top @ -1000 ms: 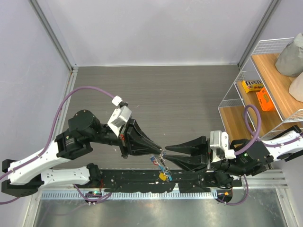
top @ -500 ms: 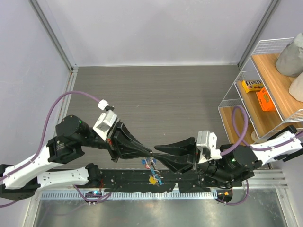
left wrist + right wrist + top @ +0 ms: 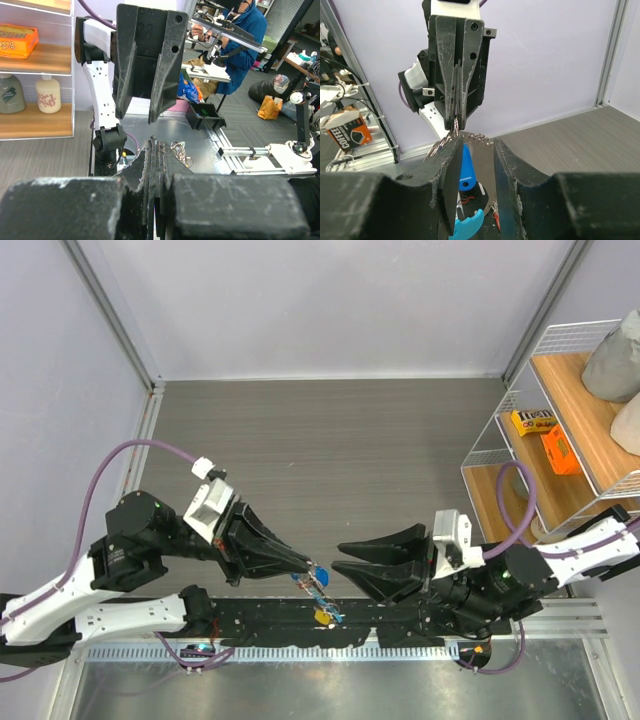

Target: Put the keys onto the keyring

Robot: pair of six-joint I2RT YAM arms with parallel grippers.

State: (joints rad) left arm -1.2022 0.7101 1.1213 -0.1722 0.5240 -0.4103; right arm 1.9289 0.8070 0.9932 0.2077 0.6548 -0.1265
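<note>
My left gripper [image 3: 303,569] clamps the keyring [image 3: 318,586]. My right gripper [image 3: 338,557] hangs parted and empty just beside the keyring, so I'd ease it squarely onto the keys [image 3: 322,614] hanging off it.

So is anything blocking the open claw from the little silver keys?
Nothing visible. The open right gripper faces the small silver keys with coloured tags, dangling from the thin silvery keyring pinched in the shut left gripper; only air lies between.
</note>
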